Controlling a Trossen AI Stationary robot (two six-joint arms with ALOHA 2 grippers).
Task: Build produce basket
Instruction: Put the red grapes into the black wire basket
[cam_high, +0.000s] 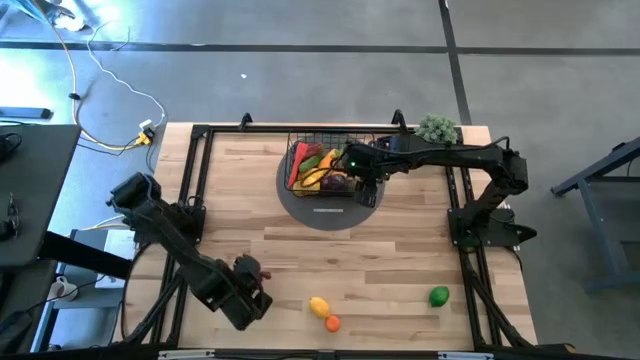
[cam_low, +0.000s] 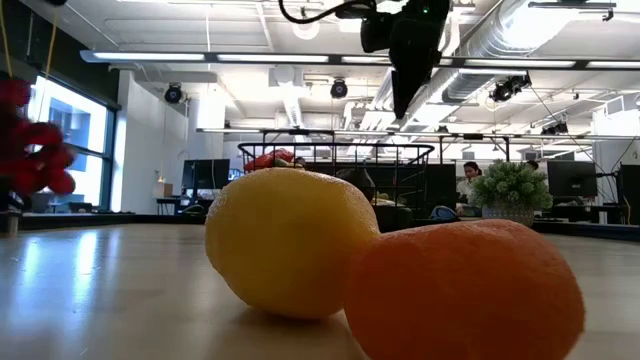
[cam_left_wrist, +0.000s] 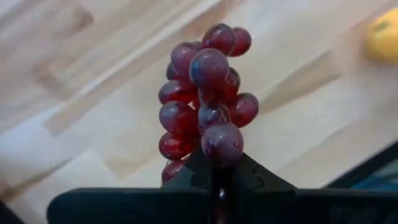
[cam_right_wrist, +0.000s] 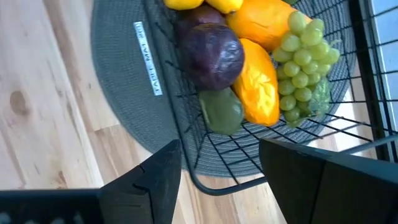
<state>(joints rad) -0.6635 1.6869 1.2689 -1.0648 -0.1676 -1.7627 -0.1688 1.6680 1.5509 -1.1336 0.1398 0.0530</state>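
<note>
- The step in hand looks like a pick-up: the left pincer (cam_left_wrist: 217, 186), near the bench's front edge toward its left corner, has its fingers clamped tight on a bunch of red grapes (cam_left_wrist: 205, 99), which stands clear of the wood in the left wrist view.
- The basket (cam_high: 330, 150) sits on a round grey mat (cam_high: 325, 210) at the middle of the far edge, already holding a purple plum (cam_right_wrist: 211, 56), an orange mango (cam_right_wrist: 258, 84), green grapes (cam_right_wrist: 308, 56) and other pieces.
- The right pincer (cam_right_wrist: 217, 168) hangs over the basket's right rim, fingers partly apart and holding nothing.
- Three pieces lie loose near the front edge: a lemon (cam_high: 319, 306) touching an orange fruit (cam_high: 333, 322), and a lime (cam_high: 439, 296) well apart toward the right.
- Next, I judge, the left arm must carry the bunch across the bench to the basket and lower it among the fruit; the right arm over the rim may crowd that approach.
- The bench (cam_high: 400, 260) is pale wood planks in a black frame, with a potted plant (cam_high: 437, 128) at the far right corner.
- Beyond it lies an open workshop with ceiling ducts, strip lights and monitors; a person sits far off.
</note>
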